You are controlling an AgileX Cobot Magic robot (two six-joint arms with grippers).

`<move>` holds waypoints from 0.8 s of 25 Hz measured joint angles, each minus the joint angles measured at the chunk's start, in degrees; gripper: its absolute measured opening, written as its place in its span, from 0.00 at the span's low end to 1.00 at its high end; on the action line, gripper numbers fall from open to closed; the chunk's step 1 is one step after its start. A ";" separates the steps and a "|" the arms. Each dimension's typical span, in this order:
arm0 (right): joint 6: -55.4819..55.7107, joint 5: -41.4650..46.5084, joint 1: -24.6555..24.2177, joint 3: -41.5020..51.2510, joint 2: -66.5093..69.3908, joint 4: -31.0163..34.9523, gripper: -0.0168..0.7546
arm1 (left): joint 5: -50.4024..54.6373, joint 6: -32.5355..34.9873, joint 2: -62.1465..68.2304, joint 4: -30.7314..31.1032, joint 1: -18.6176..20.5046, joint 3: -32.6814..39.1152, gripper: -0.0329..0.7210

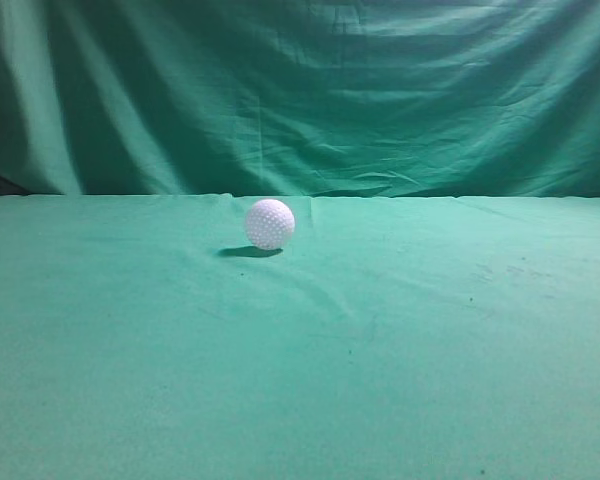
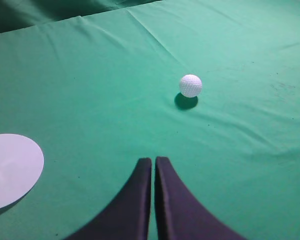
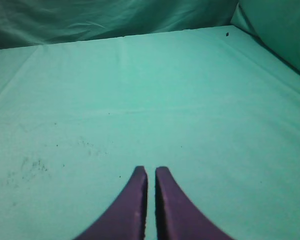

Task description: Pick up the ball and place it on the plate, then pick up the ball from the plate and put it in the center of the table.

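Note:
A small white dimpled ball point(image 1: 270, 223) rests on the green cloth table point(image 1: 380, 340), left of the middle and toward the back. It also shows in the left wrist view point(image 2: 190, 85), well ahead of my left gripper point(image 2: 153, 160), which is shut and empty. A white round plate point(image 2: 10, 170) lies at the left edge of the left wrist view, apart from the ball; it is out of the exterior view. My right gripper point(image 3: 151, 170) is shut and empty above bare cloth. Neither gripper shows in the exterior view.
A draped green curtain point(image 1: 310, 90) hangs behind the table. Dark specks point(image 3: 32, 167) mark the cloth left of the right gripper. The table's right edge point(image 3: 270, 55) runs along the right wrist view.

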 joint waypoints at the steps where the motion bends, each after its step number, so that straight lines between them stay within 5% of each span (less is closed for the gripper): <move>1: 0.00 0.00 0.00 0.00 0.00 0.00 0.08 | 0.00 0.00 0.00 0.00 0.00 0.00 0.04; 20: 0.00 0.10 0.00 0.00 0.00 0.00 0.08 | 4.10 0.04 -19.07 9.71 3.60 0.13 0.04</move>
